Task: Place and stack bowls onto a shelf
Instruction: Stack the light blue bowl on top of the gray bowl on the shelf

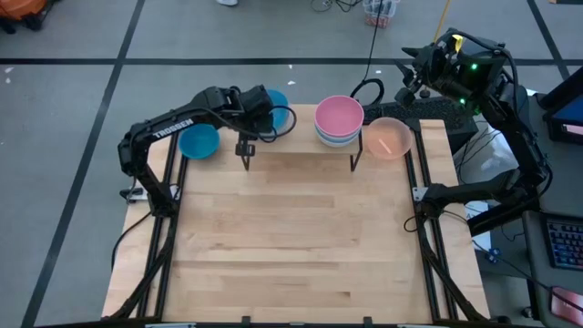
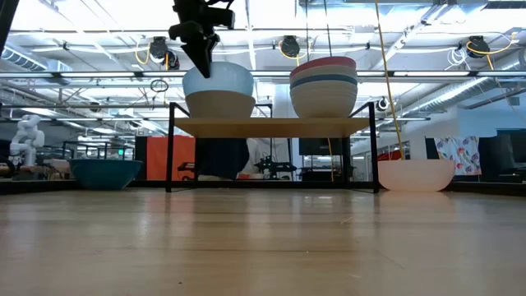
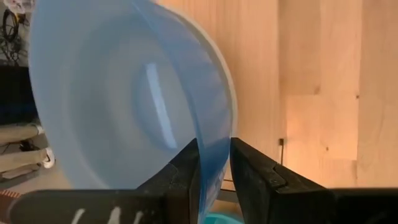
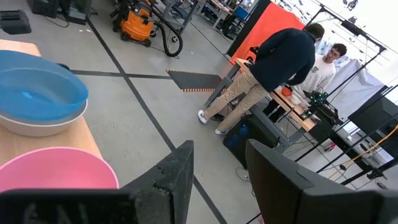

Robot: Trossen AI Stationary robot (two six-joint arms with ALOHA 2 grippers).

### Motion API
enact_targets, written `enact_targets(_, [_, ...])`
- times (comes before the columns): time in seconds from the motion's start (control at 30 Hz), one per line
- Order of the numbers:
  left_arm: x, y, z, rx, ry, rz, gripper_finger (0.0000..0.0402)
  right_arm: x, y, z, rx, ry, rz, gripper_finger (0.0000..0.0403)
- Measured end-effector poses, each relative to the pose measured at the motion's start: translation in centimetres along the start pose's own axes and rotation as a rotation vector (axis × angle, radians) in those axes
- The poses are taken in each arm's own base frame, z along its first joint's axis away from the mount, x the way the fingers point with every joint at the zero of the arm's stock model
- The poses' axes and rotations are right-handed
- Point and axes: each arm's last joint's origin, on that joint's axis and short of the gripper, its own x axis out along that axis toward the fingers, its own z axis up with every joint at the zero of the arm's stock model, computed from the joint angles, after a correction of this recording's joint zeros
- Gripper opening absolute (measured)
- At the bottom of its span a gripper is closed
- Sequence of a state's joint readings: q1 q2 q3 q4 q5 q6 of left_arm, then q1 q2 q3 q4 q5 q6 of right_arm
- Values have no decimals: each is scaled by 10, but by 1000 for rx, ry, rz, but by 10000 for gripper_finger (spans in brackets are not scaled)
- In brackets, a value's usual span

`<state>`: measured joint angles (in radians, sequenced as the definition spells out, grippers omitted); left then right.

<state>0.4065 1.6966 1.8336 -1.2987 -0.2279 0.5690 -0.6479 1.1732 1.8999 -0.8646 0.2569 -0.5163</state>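
The left gripper (image 1: 256, 103) stood over the shelf's (image 1: 301, 157) left end, at about 11 o'clock on the table (image 1: 291, 246) in the high view, its fingers straddling the rim of the light blue bowl (image 1: 274, 107) with a slight gap showing. The pink-topped stack (image 1: 339, 121) sat at 12 o'clock on the shelf. A peach bowl (image 1: 389, 138) lay at 1 o'clock and a blue bowl (image 1: 199, 141) at 10 o'clock, both on the table beside the shelf. The right gripper (image 1: 410, 80) waited beyond the table's far right corner.

In the low view, the light blue bowl (image 2: 219, 80) sat nested in a beige bowl (image 2: 219, 104) on the shelf (image 2: 271, 127).

In the left wrist view, the fingers (image 3: 186, 171) flanked the bowl wall (image 3: 214, 155).

In the right wrist view, the right gripper (image 4: 221, 165) stood with fingers apart and nothing between them; two people stood in the room beyond.
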Motion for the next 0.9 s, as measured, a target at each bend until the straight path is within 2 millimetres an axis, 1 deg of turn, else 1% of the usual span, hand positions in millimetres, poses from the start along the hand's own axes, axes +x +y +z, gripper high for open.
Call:
enact_targets(0.2, [-3,-9,5,48,-11,-9,85,0,0,0,0,0,0,141])
enact_targets(0.3, [-4,-11,4,88,31,19,85,0,0,0,0,0,0,141])
enact_targets(0.4, [-4,-10,3,89,65,70,85,0,0,0,0,0,0,141])
enact_targets(0.67, [-4,-10,2,38,46,28,85,0,0,0,0,0,0,141])
enact_targets(0.77, [-4,-10,2,73,45,35,85,0,0,0,0,0,0,141])
enact_targets(0.83, [-3,-9,3,41,34,26,85,0,0,0,0,0,0,141])
enact_targets(0.9, [-3,-8,2,78,32,28,85,0,0,0,0,0,0,141])
